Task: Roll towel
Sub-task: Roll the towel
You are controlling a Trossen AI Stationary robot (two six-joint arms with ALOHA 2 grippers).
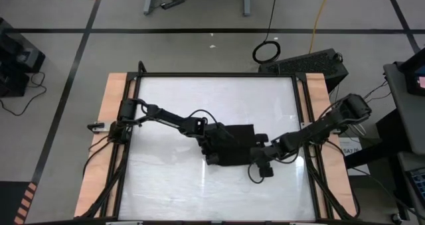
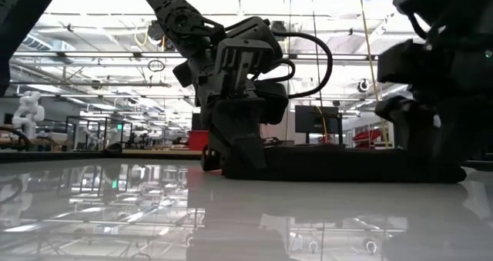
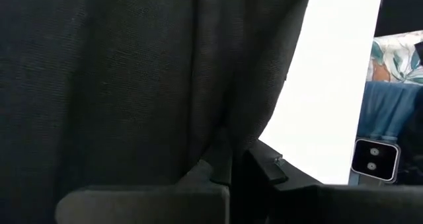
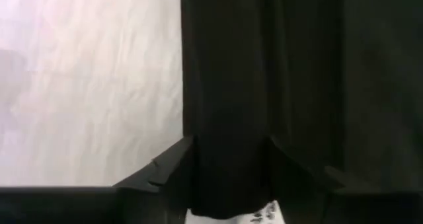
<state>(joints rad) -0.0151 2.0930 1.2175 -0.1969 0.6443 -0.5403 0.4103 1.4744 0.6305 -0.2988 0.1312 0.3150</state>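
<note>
Towel (image 1: pixel 234 144) mid-tabletop (image 1: pixel 199 99), partly rolled. My left gripper (image 3: pixel 228 174) jaws pinching its edge; right gripper (image 4: pixel 228 164) jaws spread astride rolled fold. Next: close right, roll evenly onward.

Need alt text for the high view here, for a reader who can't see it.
Seen from above, a plain black soft cloth towel lies bunched near the middle of a glossy white table, with both dark arms reaching in to it. The left gripper is at its left side, the right gripper at its right end.
</note>
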